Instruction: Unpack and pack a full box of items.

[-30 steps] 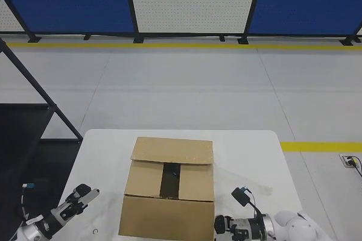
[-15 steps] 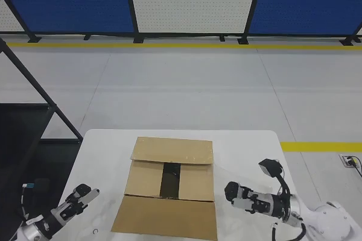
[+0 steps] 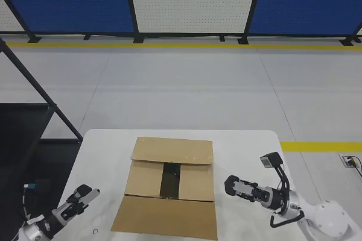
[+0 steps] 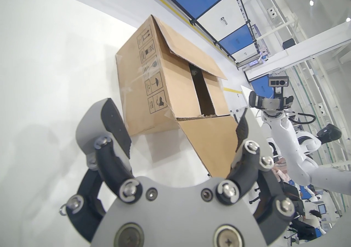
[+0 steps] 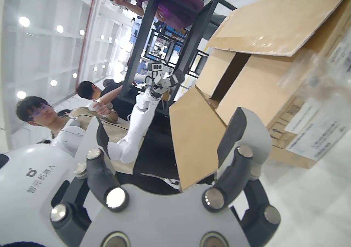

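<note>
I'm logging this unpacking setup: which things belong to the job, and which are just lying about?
Job:
cardboard box
left gripper
right gripper
table

Lying about:
small metal ring on the table
black rack beside the table
floor socket

Box point(image 3: 145, 181) sat at mid-table point(image 3: 247, 144), toward the front edge. Far flap point(image 3: 172, 150) stood at its rear edge. Near flap point(image 3: 166, 218) projected forward toward the robot. Two side flaps lay on top with a gap between them. Left gripper point(image 3: 87, 194) was left of the box, well apart. Right gripper point(image 3: 230, 184) was near its right side, not touching. Rack point(image 3: 18, 138) stood left of the table.
</note>
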{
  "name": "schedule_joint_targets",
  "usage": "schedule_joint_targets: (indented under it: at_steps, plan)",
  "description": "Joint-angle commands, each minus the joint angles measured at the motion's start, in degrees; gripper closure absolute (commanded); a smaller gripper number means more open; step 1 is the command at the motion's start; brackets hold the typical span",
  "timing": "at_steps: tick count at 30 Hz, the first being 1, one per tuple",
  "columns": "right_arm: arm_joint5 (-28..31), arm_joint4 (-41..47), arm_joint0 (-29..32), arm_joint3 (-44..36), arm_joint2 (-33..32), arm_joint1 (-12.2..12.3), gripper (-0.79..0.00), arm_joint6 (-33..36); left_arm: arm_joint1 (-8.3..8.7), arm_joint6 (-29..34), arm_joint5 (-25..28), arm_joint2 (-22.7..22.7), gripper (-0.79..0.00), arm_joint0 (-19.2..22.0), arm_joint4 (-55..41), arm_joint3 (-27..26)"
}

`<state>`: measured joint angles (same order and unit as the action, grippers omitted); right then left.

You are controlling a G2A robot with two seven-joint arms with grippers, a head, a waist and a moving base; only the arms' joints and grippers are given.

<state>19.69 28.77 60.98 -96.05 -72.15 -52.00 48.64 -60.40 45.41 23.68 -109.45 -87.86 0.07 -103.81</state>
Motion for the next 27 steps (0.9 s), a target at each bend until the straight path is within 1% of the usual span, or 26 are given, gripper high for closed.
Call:
schedule_joint_targets:
  at_steps: [1, 5, 6, 7, 15, 16, 17, 19, 23, 27]
  plan:
    - [-3.75, 4.16, -1.52, 1.14, 1.19, -0.56, -0.785, -2.21, 0.34, 4.36, 1.47, 0.97, -0.785, 2.13, -3.31, 2.03]
    - [-5.62, 13.17, -4.97, 4.97, 3.42, -1.76, -0.785, -1.09, 0.95, 11.16, 2.41, 3.45, -0.785, 8.30, -9.60, 7.63]
    - [-5.98, 13.42, -5.31, 5.30, 3.60, -1.82, -0.785, -0.73, 1.10, 12.80, 1.98, 4.08, -0.785, 10.01, -11.28, 9.15]
    - [-5.98, 13.42, -5.31, 5.30, 3.60, -1.82, -0.785, -0.73, 1.15, 13.45, 1.82, 4.30, -0.785, 10.55, -11.85, 9.59]
    - [-5.98, 13.42, -5.31, 5.30, 3.60, -1.82, -0.785, -0.73, 1.15, 13.45, 1.82, 4.30, -0.785, 10.55, -11.85, 9.59]
    - [-5.98, 13.42, -5.31, 5.30, 3.60, -1.82, -0.785, -0.73, 1.12, 13.17, 1.32, 4.46, -0.785, 10.43, -12.12, 9.89]
    - [-5.98, 13.42, -5.31, 5.30, 3.60, -1.82, -0.785, -0.73, 1.06, 12.86, -0.45, 5.23, -0.785, 10.53, -13.35, 10.41]
    - [-5.98, 13.42, -5.31, 5.30, 3.60, -1.82, -0.785, -0.73, 1.19, 14.78, -1.97, 6.53, -0.785, 11.89, -14.86, 11.54]
    - [-5.98, 13.42, -5.31, 5.30, 3.60, -1.82, -0.785, -0.73, 1.53, 17.29, -4.42, 10.03, -0.785, 15.85, -11.05, 14.54]
    - [-6.22, 13.63, -3.62, 4.46, 3.14, -2.03, -0.785, -3.60, 1.56, 17.52, -5.57, 13.76, -0.785, 19.83, -8.88, 17.54]
